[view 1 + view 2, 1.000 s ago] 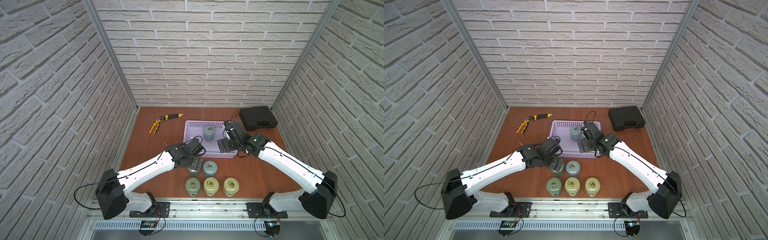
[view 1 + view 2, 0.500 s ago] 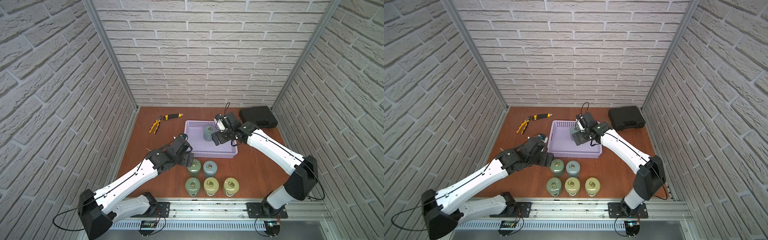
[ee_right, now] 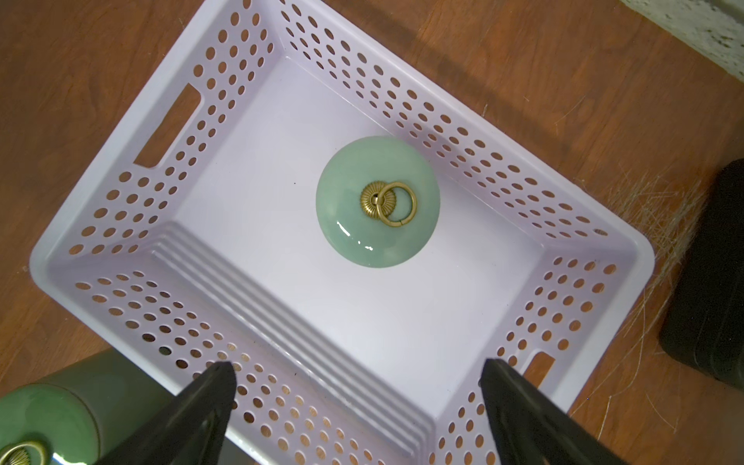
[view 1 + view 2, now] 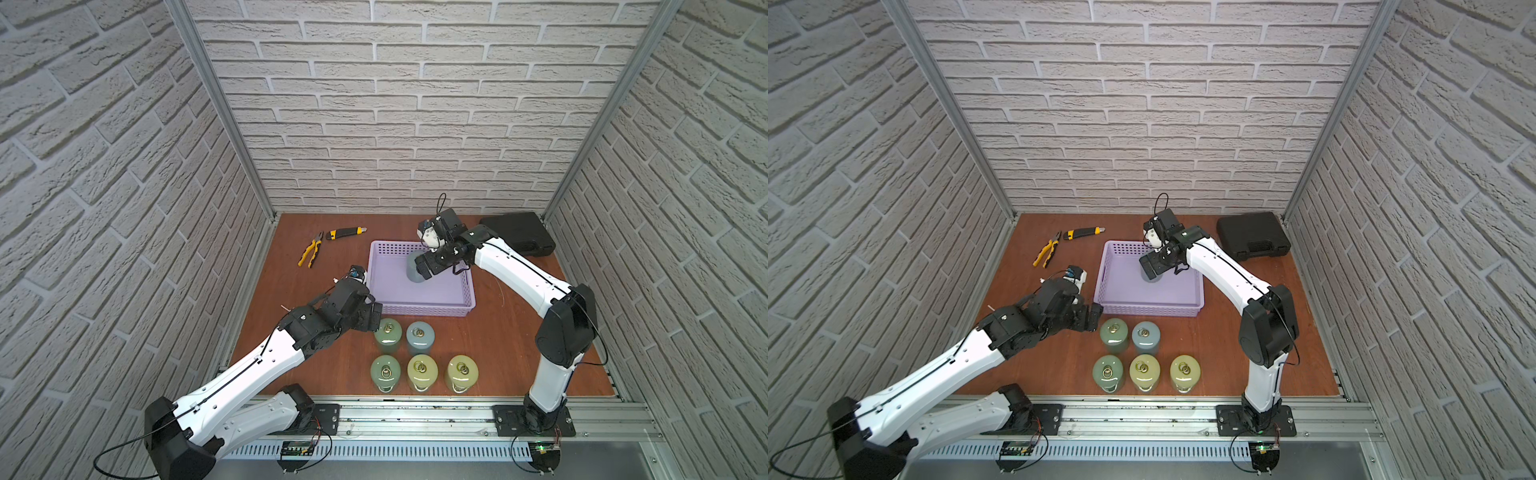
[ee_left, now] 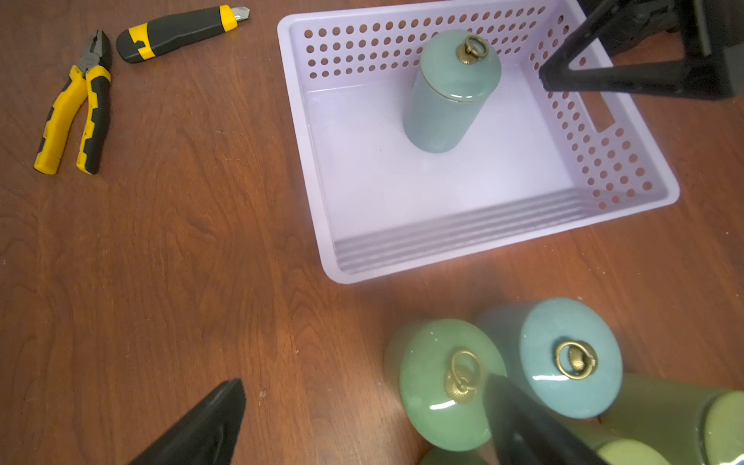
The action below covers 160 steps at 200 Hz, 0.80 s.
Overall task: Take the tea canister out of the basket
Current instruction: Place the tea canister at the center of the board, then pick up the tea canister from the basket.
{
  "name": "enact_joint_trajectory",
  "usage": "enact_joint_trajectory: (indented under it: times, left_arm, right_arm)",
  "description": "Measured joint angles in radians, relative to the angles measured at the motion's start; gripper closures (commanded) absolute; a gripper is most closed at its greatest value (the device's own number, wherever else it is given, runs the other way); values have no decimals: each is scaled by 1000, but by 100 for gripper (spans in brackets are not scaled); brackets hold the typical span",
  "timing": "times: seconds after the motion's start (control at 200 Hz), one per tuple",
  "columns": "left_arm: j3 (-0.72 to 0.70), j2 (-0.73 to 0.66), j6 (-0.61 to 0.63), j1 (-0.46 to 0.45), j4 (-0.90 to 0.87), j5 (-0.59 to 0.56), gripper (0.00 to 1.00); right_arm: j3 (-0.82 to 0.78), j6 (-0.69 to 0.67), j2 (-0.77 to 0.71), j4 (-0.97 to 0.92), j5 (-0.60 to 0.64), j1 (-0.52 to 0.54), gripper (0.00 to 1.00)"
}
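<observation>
Right gripper [image 3: 358,364], wide open and empty, has arrived above the grey-green ceramic tea canister [image 4: 412,270] in the lavender perforated basket [image 4: 415,309], centre frame. Left gripper [image 5: 362,382] idles open; grasp next

The tea canister [image 3: 350,225] stood alone in the basket [image 4: 419,309], near the centre of the frame in both top views, with bare floor all round it. The right gripper [image 3: 358,368] hung above, jaws spread wide, nothing between them and the lid. Below the basket's near wall five more canisters [image 4: 422,368] crowded the table, with the left gripper [image 5: 362,382] just beside them, jaws wide.
</observation>
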Motion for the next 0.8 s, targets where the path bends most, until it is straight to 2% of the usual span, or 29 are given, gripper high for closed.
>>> enact_joint_trajectory:
  times: [0.8]
  left_arm:
    - [0,2,-22,14,-1,-31,2]
  right_arm:
    - [148,-38,250,30,18,-10,0]
